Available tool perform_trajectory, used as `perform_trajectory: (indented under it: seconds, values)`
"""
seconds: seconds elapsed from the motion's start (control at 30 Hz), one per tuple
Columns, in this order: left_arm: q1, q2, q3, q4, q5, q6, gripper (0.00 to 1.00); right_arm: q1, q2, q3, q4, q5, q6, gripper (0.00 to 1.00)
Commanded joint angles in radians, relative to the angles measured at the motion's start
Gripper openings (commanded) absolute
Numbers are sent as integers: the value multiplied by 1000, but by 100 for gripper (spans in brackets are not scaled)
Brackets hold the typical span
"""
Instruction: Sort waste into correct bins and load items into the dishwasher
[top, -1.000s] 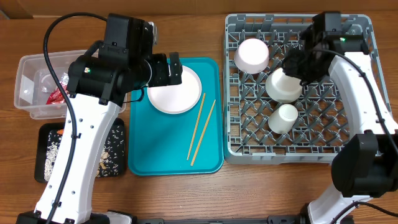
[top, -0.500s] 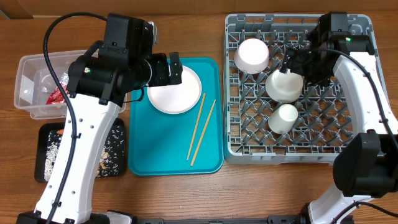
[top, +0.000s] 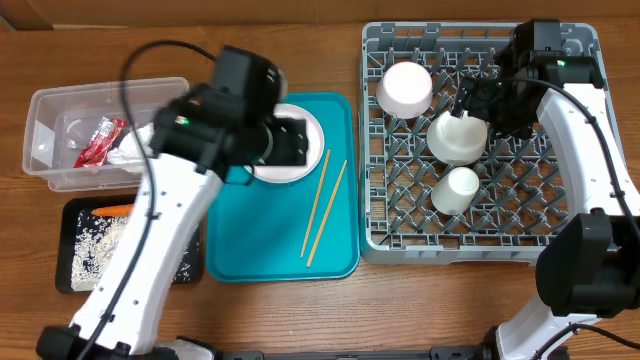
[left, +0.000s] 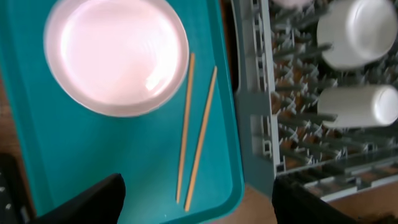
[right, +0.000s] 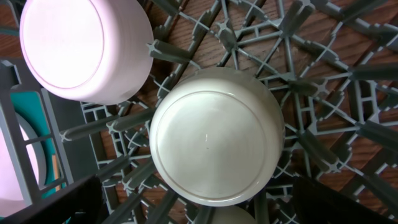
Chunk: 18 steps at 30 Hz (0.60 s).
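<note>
Here, left gripper (left: 199, 205): fingers spread wide, nothing between them; it hangs over the teal tray (left: 74, 162), probably placed for the next pick.
plate (left: 117, 56): pale pink, lying flat near the tray's far edge; not yet loaded.
chopsticks (left: 196, 130): side by side along the tray's right edge, just beside the plate.
right gripper (right: 199, 208): jaws wide, to either side of the white bowl (right: 216, 137) without touching it.
rack (top: 520, 215): white bowl mouth-down among the pegs, presumably to drain; pink bowl (right: 84, 50) at the far-left corner; small cup (top: 455, 188) nearer the near edge.
bins: clear tub (top: 50, 150) at the tabletop's far-left corner, holding the red wrapper (top: 98, 140); black tray (top: 75, 215) near-left, holding crumbs (top: 95, 250) and carrot (top: 112, 209).
obstruction: the rack's left wall stands between tray and pegs.
</note>
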Motion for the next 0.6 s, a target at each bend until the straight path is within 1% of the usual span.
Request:
perform_trajectory:
  seconds: [0.0,0.27,0.4,0.47,0.57]
  values:
    - [-40,-8,-70,31,-74,-14,76,-2,-1,27,5,5,-3,100]
    - [-48,39,-197,138,-71,-36,73,-2,-1,27,5,5,-3,100]
    - [-55,108,-238,203,-51,-34,68,-2,-1,27,5,5,-3,100]
    - [-68,154,-241,223,-34,-15,65,-2,-1,27,5,5,-3,100]
    - [-88,229,-241,241,-50,20,63,-2,-1,27,5,5,-3,100]
